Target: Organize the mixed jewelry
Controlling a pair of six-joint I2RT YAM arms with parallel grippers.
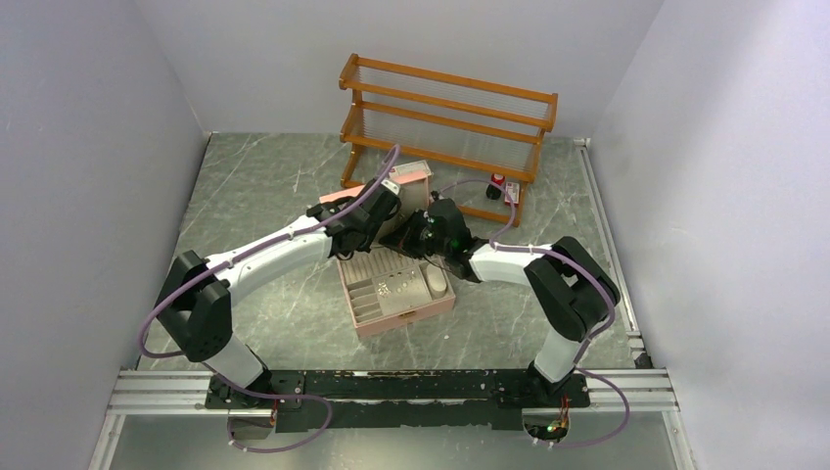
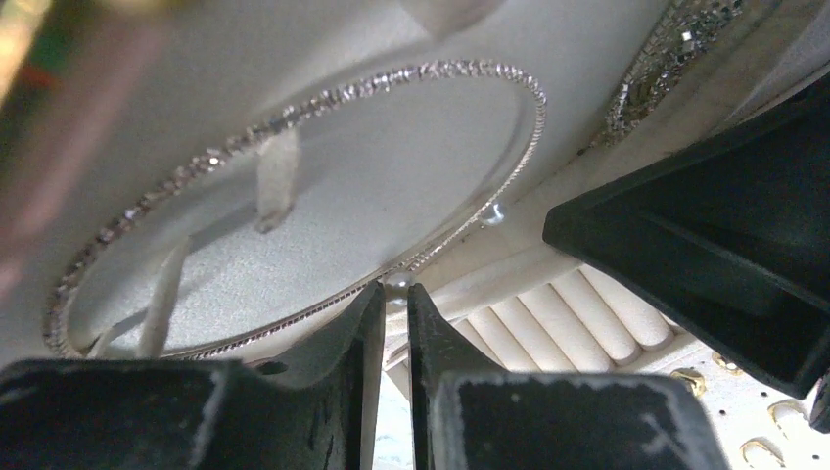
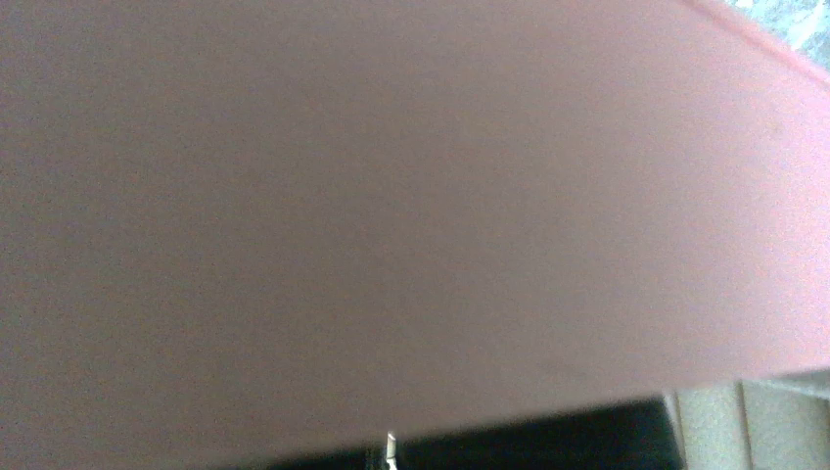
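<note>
The pink box (image 1: pixel 411 319) lies open mid-table with its lid (image 1: pixel 412 178) raised. In the left wrist view a thin silvery chain necklace (image 2: pixel 294 113) forms a loop on the lid's white lining, held under white tabs (image 2: pixel 276 181). My left gripper (image 2: pixel 394 290) is nearly shut on a tiny pearl-like bead (image 2: pixel 396 280) right at the loop's lower edge. Tiny gold earring bits (image 2: pixel 688 378) sit on the tray beside the ring rolls (image 2: pixel 577 315). My right gripper (image 1: pixel 419 235) is at the lid; in its wrist view the pink lid (image 3: pixel 391 196) fills the frame and hides the fingers.
A wooden two-tier rack (image 1: pixel 445 108) stands at the back. A small red-and-black bottle and a red-and-white box stand at its right foot. A white oval pad (image 1: pixel 437 282) lies in the box tray. The right gripper's black body (image 2: pixel 705 245) is close beside my left fingers.
</note>
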